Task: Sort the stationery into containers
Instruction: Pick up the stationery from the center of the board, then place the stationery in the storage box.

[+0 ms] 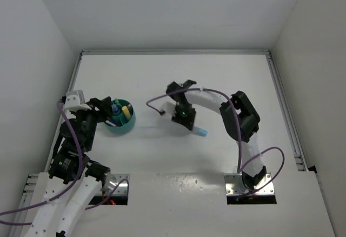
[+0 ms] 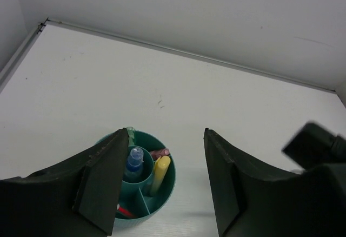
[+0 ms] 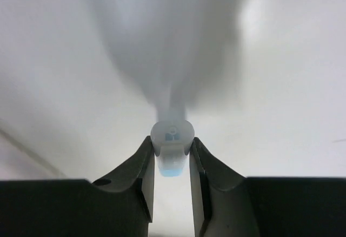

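Right gripper (image 3: 172, 158) is clamping the pale blue marker (image 3: 172, 133) between both jaws at mid-table, well right of the teal organiser (image 2: 170, 189). Left gripper (image 2: 167, 137) is hovering there, part-open and empty.

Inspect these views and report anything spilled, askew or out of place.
Nothing spilled or damaged. The teal organiser stands upright with items inside; only a pale blue marker is outside it, held by the right gripper.
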